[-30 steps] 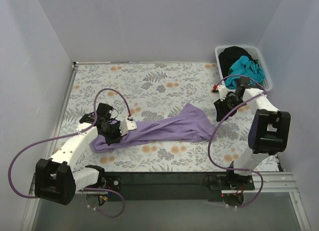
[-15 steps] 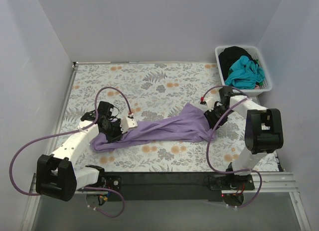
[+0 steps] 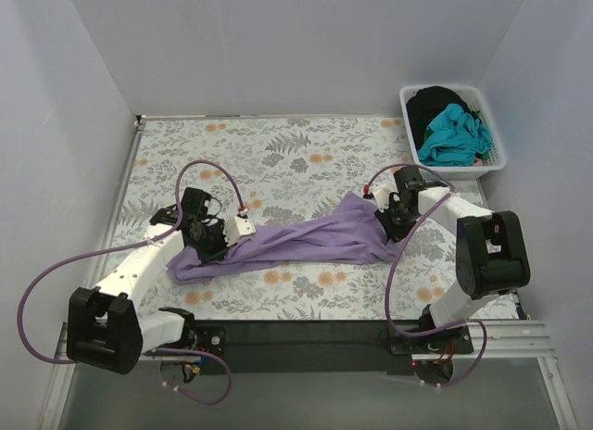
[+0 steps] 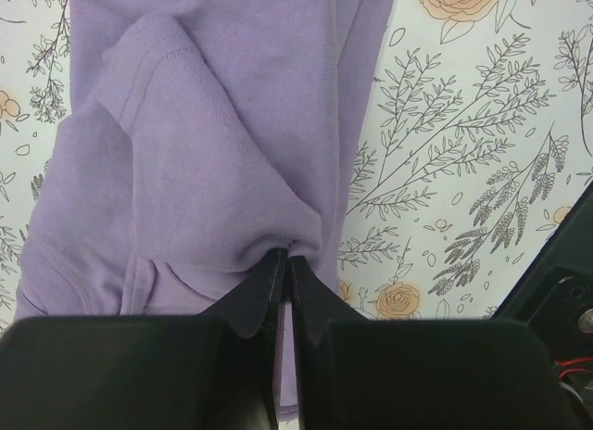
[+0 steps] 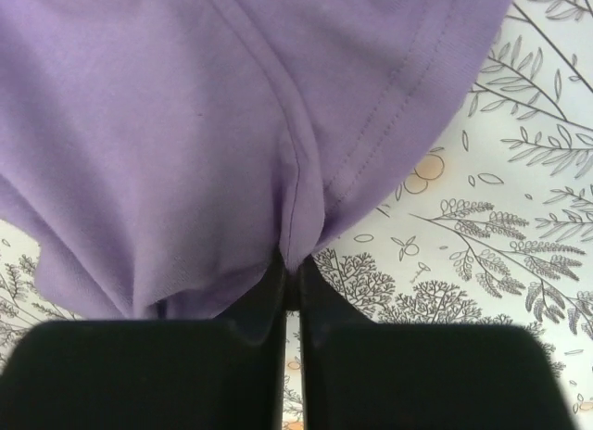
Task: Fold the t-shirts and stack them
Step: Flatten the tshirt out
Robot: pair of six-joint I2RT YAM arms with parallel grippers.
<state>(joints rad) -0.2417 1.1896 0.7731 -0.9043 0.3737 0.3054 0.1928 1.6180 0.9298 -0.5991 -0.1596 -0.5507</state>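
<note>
A lavender-purple t-shirt [image 3: 306, 237] lies stretched in a long bunched strip across the floral cloth, from left to right. My left gripper [image 3: 215, 246] is shut on its left end; in the left wrist view the black fingers [image 4: 283, 268] pinch a fold of the purple t-shirt [image 4: 204, 152]. My right gripper [image 3: 389, 219] is at the shirt's right end; in the right wrist view its jaws are closed on a seamed fold of the purple t-shirt [image 5: 232, 124], with the gripper [image 5: 295, 263] at the hem. A teal t-shirt [image 3: 454, 133] and a black t-shirt [image 3: 434, 102] lie in the basket.
A white basket [image 3: 497, 143] stands at the back right corner against the wall. The floral table covering [image 3: 278, 152] spreads over the whole table. White walls close in on the left, back and right. Purple cables loop off both arms.
My right gripper has come in from near the basket to the shirt's right end and closed on the cloth. The left gripper kept its hold and barely moved.
</note>
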